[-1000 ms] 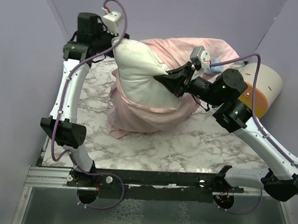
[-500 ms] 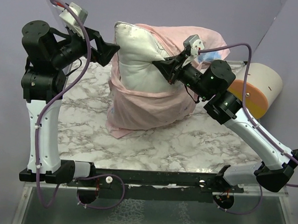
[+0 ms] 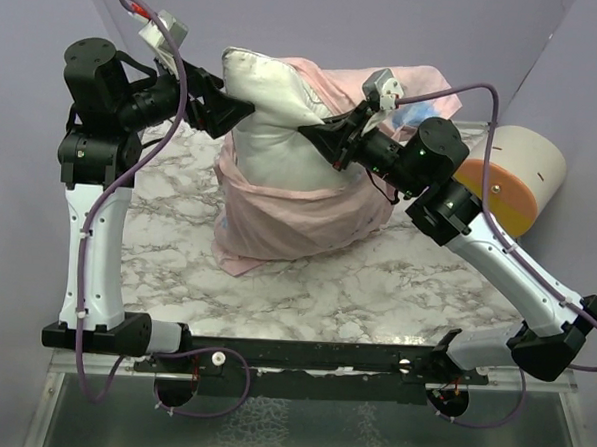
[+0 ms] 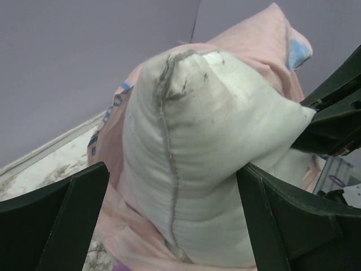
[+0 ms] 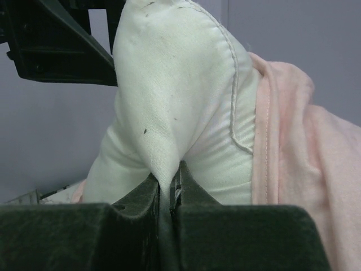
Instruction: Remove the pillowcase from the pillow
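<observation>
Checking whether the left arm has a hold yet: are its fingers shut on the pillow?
No, in the left wrist view the left fingers stand wide apart on either side of the pillow.

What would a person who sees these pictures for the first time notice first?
The white pillow stands tall at the middle of the table, half out of the pink pillowcase bunched around its lower part. The right gripper pinches a fold of the pillow, and the open left gripper faces its top corner.
</observation>
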